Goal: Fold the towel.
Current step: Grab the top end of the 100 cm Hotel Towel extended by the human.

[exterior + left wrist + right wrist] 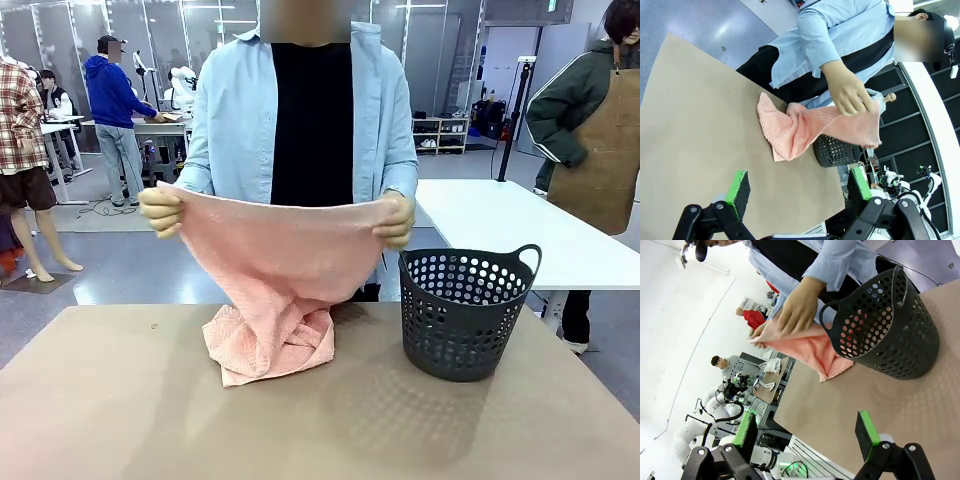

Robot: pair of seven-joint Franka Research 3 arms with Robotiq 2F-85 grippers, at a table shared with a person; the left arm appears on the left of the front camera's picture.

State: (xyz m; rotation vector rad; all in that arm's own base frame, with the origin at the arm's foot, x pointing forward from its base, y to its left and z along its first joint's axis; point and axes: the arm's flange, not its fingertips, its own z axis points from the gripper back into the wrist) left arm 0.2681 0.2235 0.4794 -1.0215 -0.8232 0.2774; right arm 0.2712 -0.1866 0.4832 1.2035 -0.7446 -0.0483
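Note:
A person at the far side of the table holds the salmon-pink towel (275,255) up by its two top corners, one hand (160,211) at each end. Its lower part lies bunched on the tabletop (270,345). The left wrist view shows the towel (805,130) hanging from a hand (850,95) down to the table. My left gripper (800,187) is open, well short of the towel, nothing between its green pads. My right gripper (807,430) is open too, held high and well short of the basket, with the towel (810,347) beyond it.
A dark grey perforated basket (465,310) stands on the table right of the towel, also seen as the basket (890,325) well beyond my right gripper. The brown tabletop (150,420) stretches bare toward me. Other people and tables stand farther back.

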